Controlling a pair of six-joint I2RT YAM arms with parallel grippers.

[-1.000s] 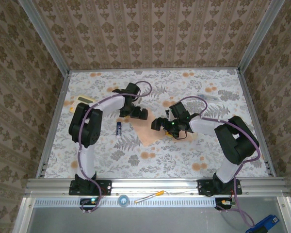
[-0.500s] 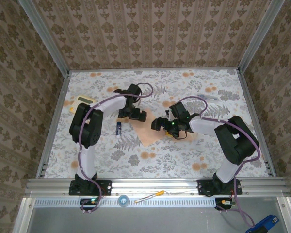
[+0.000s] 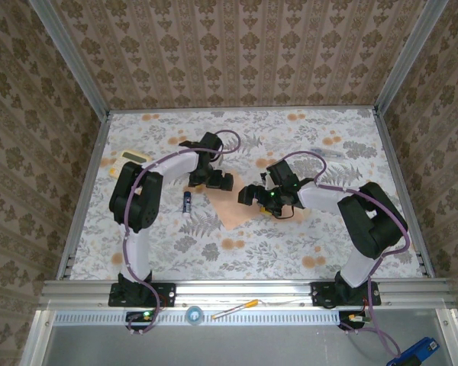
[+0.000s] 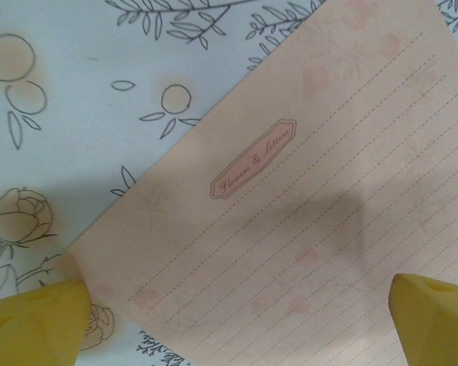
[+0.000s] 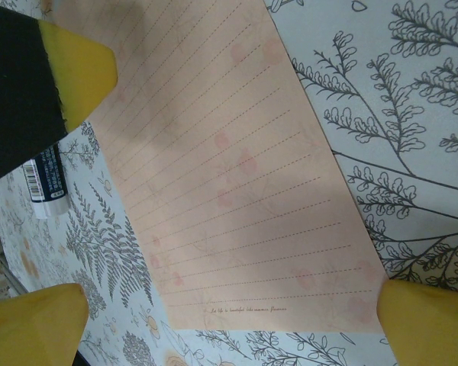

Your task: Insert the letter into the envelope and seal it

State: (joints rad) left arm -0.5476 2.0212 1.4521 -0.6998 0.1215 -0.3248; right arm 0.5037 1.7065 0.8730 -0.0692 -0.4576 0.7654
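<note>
Little has shifted: our left gripper has crept slightly nearer over the far corner of the letter, which lies flat on the table between our arms. It and the right gripper hang spread wide, holding nothing, so we judge the pickup not yet begun.

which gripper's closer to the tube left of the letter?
Left. The left gripper hangs open over the letter's far-left part, just right of the tube. The right gripper is over the letter's right side, farther away.
</note>
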